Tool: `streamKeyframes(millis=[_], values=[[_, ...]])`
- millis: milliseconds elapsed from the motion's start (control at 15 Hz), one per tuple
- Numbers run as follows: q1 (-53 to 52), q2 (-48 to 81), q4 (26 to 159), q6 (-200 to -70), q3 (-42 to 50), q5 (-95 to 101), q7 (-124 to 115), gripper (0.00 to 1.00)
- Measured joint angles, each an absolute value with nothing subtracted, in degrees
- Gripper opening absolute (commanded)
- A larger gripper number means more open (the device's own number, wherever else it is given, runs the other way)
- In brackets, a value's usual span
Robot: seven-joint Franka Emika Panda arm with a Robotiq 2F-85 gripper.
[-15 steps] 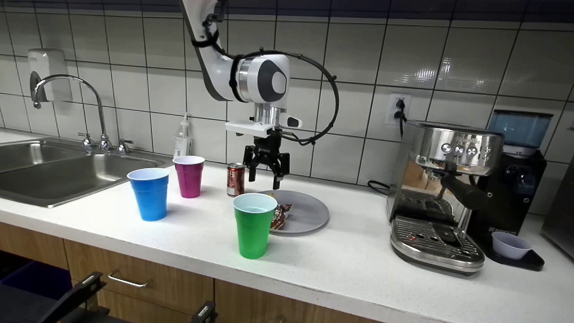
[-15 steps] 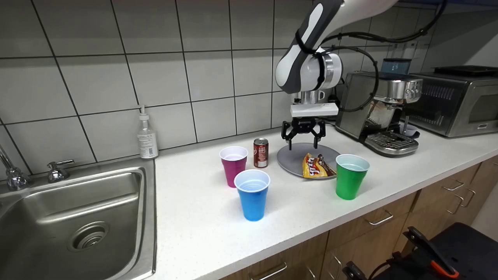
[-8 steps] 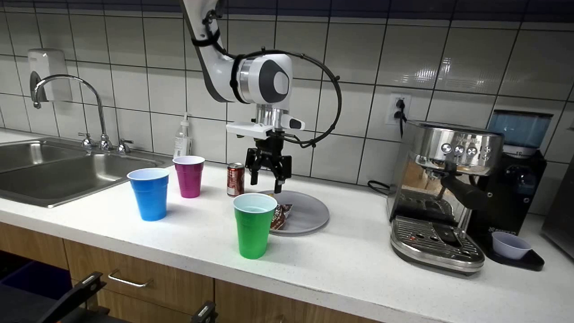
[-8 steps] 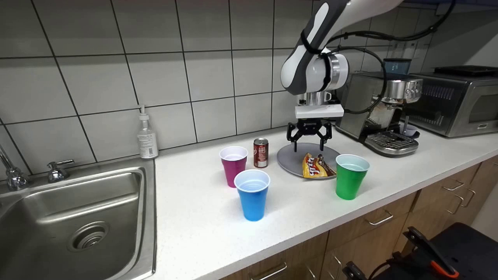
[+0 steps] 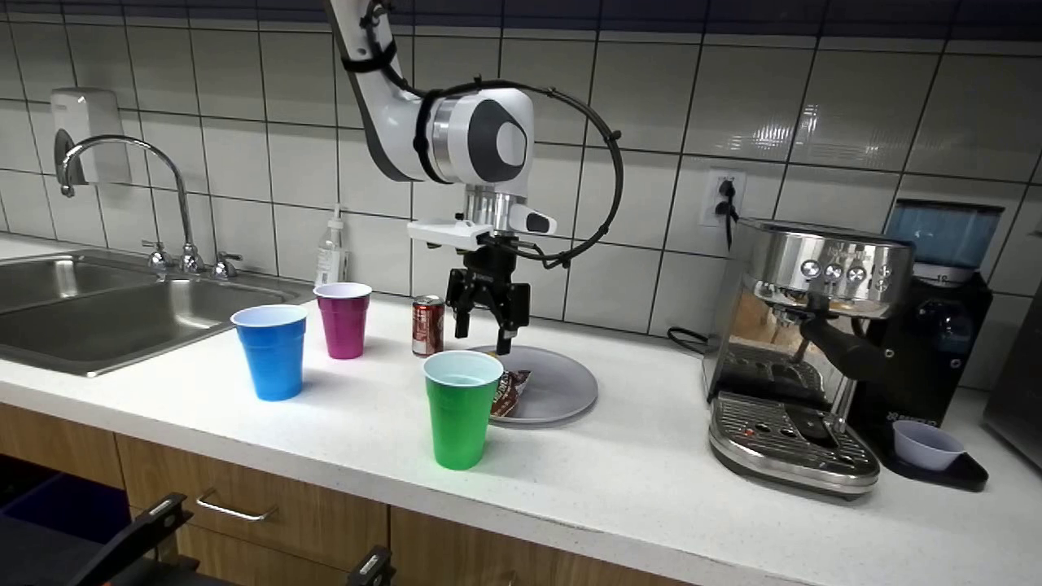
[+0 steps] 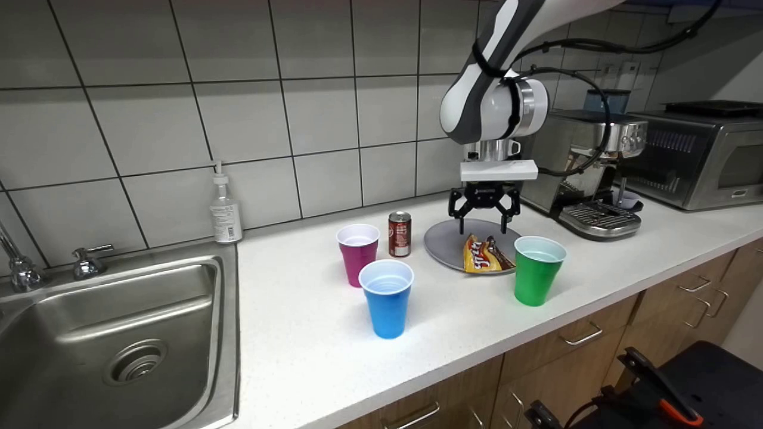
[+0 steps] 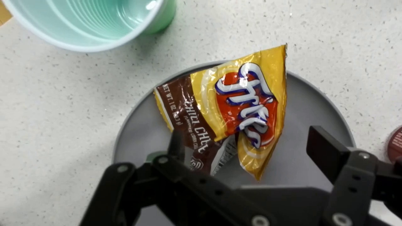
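Observation:
My gripper (image 5: pixel 483 338) is open and empty above the grey plate (image 5: pixel 566 387), with its fingers pointing down in both exterior views. A crumpled yellow, red and brown Fritos chip bag (image 6: pixel 481 255) lies on the plate toward its front edge. In the wrist view the bag (image 7: pixel 220 106) lies ahead of and partly between the spread fingers (image 7: pixel 249 147); the left finger overlaps its brown end in the picture. No contact with the bag is visible. A green cup (image 6: pixel 534 274) stands upright close in front of the plate; it hides part of the bag in an exterior view.
A red-brown can (image 6: pixel 400 234), a purple cup (image 6: pixel 359 256) and a blue cup (image 6: pixel 387 301) stand beside the plate, toward the sink (image 5: pixel 175 313). A coffee machine (image 5: pixel 798 358) and a grinder (image 5: pixel 928 350) stand on the other side. A tiled wall (image 5: pixel 619 285) runs behind.
My gripper has moved across the plate toward the coffee machine side and sits at about the same height as a second ago. It stays open. The bag, plate, cups and can have not moved.

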State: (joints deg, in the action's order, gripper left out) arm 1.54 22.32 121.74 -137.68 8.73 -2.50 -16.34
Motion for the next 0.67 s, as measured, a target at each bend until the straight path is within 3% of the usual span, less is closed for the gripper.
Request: streamKeyframes(millis=[667], values=[[1.59,22.19,122.94,-137.69,9.16,-2.57,-18.39,1.00]])
